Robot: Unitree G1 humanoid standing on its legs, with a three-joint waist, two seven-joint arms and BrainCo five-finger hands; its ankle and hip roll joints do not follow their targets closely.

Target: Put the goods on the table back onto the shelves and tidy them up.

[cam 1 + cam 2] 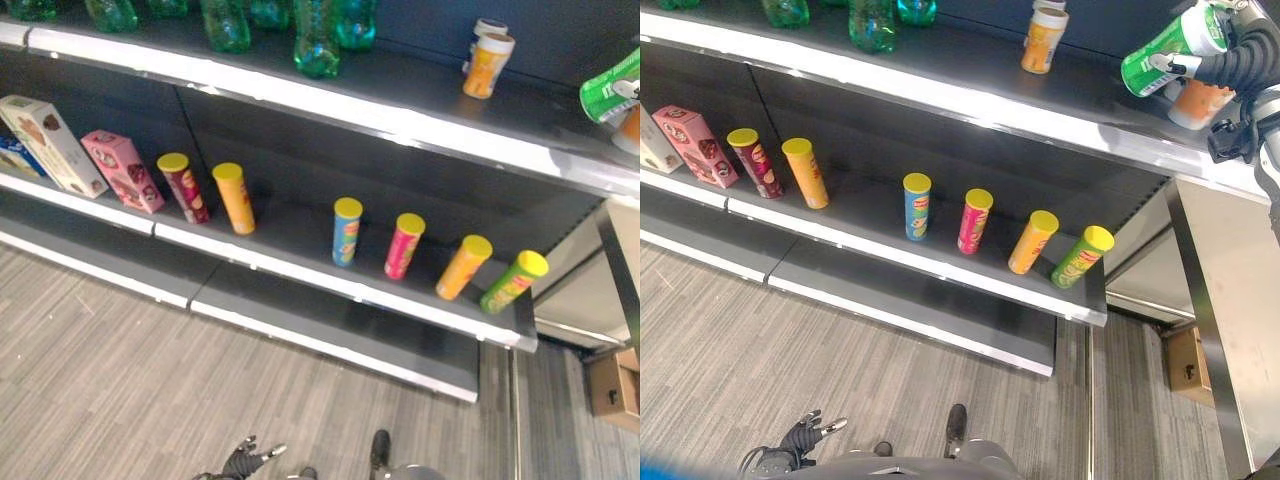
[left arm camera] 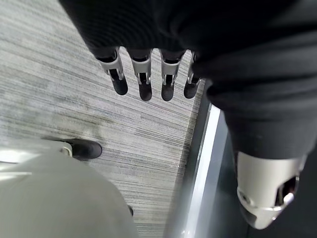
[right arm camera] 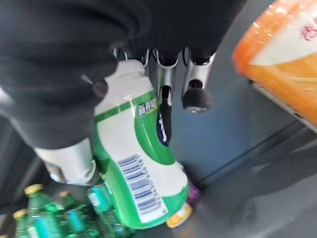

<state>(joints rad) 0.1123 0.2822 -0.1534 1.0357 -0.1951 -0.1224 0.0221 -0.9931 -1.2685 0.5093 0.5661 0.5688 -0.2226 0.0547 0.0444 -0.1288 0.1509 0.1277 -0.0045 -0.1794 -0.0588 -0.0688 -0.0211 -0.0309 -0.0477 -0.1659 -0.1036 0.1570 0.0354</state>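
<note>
My right hand (image 1: 1244,56) is up at the right end of the top shelf (image 1: 1110,105), fingers (image 3: 196,94) and thumb curled round a green and white bottle (image 1: 1164,58) that lies tilted in the grip. The bottle (image 3: 134,163) hangs just above the shelf board, next to an orange jar (image 1: 1198,102). My left hand (image 1: 804,437) hangs low over the floor with its fingers (image 2: 143,82) straight and nothing in them.
A second orange jar (image 1: 488,62) and several green bottles (image 1: 317,40) stand on the top shelf. Several yellow-lidded chip tubes (image 1: 346,230) and pink and white boxes (image 1: 122,170) line the middle shelf (image 1: 300,268). A cardboard box (image 1: 614,386) sits on the floor at right.
</note>
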